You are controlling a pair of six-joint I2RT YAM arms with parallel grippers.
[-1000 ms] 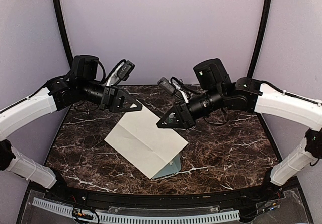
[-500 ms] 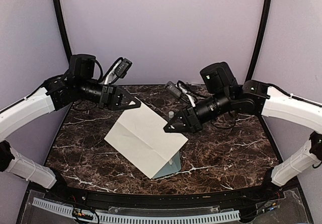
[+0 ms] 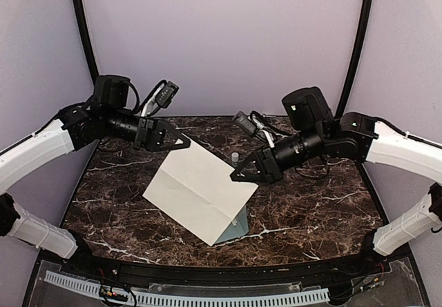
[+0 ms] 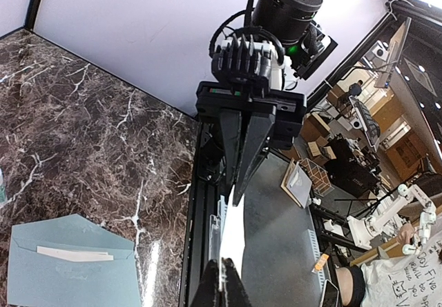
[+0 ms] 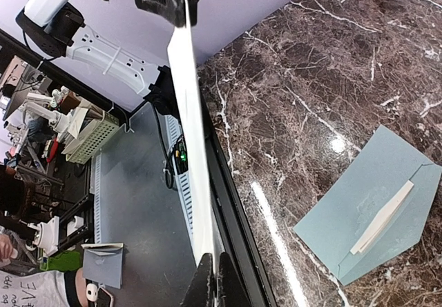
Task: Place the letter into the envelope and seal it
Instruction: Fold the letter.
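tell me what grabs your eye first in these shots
The letter stands out first: a big cream sheet held over the dark marble table, pinched by the left gripper at its far corner and the right gripper at its right edge. Under its near corner the pale teal envelope lies flat on the marble, with a white strip showing on it in the wrist views.

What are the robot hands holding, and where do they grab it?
Both pinch the letter along its far edge: the left gripper at the far corner, the right gripper near the right corner.
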